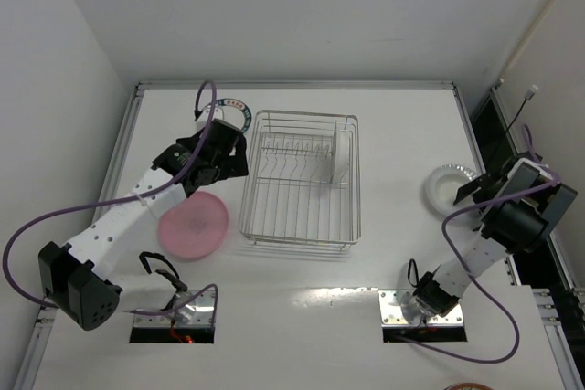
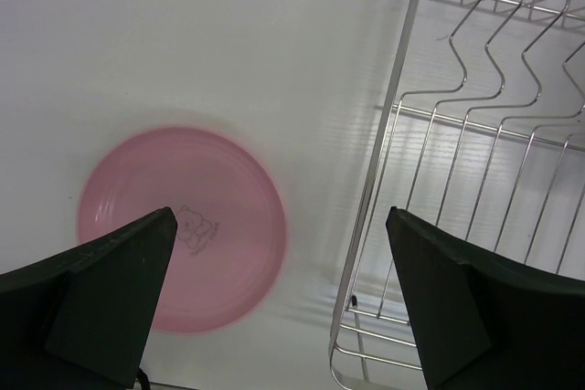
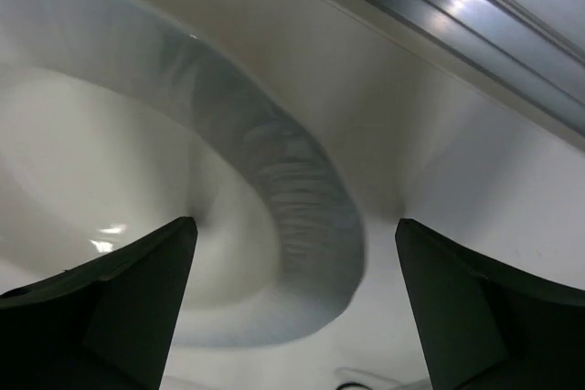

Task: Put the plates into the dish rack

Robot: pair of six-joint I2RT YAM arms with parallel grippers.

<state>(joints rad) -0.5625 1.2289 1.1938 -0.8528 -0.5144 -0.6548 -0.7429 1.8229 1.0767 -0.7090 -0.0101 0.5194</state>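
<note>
The dish rack (image 1: 300, 226), a silver wire basket, stands mid-table, with one white plate (image 1: 342, 154) upright in its far right tines. The pink plate (image 1: 193, 224) lies flat left of the rack. The blue-rimmed plate (image 1: 233, 110) lies behind my left gripper. My left gripper (image 1: 228, 162) is open and empty, hovering by the rack's left wall. Its wrist view shows the pink plate (image 2: 183, 226) and the rack (image 2: 393, 180) below my left gripper (image 2: 283, 303). The ribbed white plate (image 1: 447, 184) lies at the right. My right gripper (image 1: 468, 192) is open over its rim (image 3: 292, 189).
A metal rail (image 3: 439, 6) runs along the table's right edge, close beyond the ribbed plate. White walls enclose the table on the left, far and right sides. The arm bases stand at the near edge.
</note>
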